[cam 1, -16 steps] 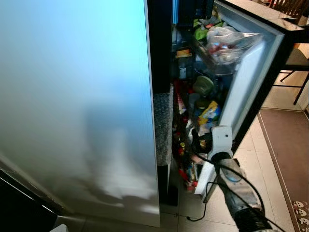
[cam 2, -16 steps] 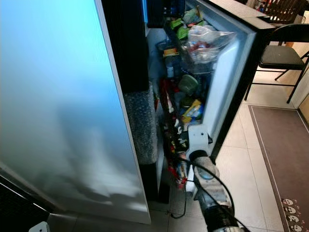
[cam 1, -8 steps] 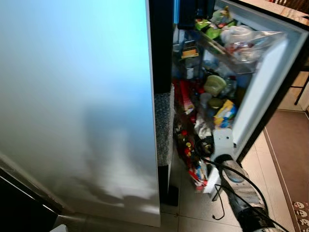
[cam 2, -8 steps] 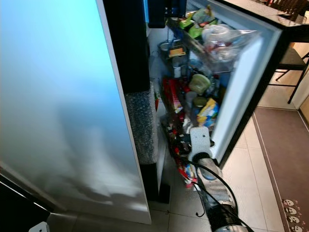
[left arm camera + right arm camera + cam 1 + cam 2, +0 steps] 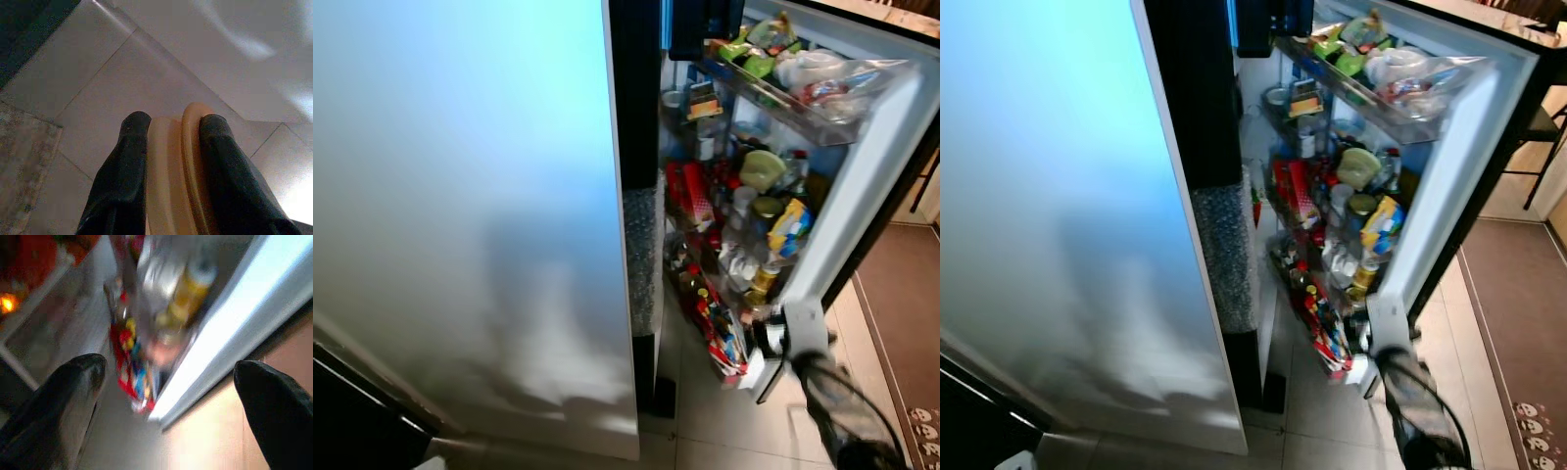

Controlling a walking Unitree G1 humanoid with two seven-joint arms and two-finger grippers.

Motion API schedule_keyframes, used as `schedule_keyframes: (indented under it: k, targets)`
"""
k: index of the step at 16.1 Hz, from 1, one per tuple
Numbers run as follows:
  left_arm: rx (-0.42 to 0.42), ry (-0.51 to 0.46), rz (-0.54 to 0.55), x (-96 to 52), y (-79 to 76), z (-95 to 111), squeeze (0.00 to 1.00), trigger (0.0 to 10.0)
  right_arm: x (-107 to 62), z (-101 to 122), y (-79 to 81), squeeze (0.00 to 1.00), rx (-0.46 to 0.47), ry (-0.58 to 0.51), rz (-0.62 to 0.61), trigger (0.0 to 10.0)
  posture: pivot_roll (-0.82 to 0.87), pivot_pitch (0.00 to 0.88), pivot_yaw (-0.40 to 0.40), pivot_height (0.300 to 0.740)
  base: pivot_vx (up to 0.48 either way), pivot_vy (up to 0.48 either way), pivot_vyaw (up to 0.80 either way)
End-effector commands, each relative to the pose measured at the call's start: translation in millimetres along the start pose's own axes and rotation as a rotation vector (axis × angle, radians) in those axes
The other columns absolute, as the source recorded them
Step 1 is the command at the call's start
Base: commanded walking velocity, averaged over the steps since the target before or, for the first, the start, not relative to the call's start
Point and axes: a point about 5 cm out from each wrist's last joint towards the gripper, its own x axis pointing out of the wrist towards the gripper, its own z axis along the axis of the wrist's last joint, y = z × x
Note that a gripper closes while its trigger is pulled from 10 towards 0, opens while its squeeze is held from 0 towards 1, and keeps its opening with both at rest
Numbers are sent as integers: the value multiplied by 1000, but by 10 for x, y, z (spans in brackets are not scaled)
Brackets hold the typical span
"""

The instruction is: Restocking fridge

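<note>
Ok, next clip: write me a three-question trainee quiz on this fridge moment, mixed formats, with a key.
1. True or false: the fridge door stands open.
2. The left gripper is: A) open, B) shut on a cream round object, C) shut on a bottle.
3. Fill in: the right gripper has its fingers spread on either side of the door's white ____.

Key: 1 true; 2 B; 3 edge.

The right pincer (image 5: 166,377) is raised forward, fingers spread wide; the left pincer (image 5: 168,125) points down, clamped.
</note>
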Motion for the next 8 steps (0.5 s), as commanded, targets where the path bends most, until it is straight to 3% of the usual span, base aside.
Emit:
schedule_keyframes:
  k: [1, 4, 6, 8]
  targets:
    - [19, 42, -2, -8, -3, -75, 0, 10000, -26, -105, 2, 0, 28, 27, -6, 10000, -155, 0, 65, 740, 0, 0, 0]
    - [18, 31, -4, 11, -25, -2, 0, 10000, -224, -713, 117, 0, 67, 254, 13, 10000, -160, 0, 62, 740, 0, 0, 0]
    - [5, 25, -6, 25, -73, 26, 0, 10000, -536, -1246, 272, 0, 63, 473, 69, 10000, -129, 0, 48, 740, 0, 0, 0]
    - [5, 26, -20, 42, -202, 15, 0, 10000, -640, -1384, 336, 0, 88, 527, 83, 10000, -117, 0, 40, 740, 0, 0, 0]
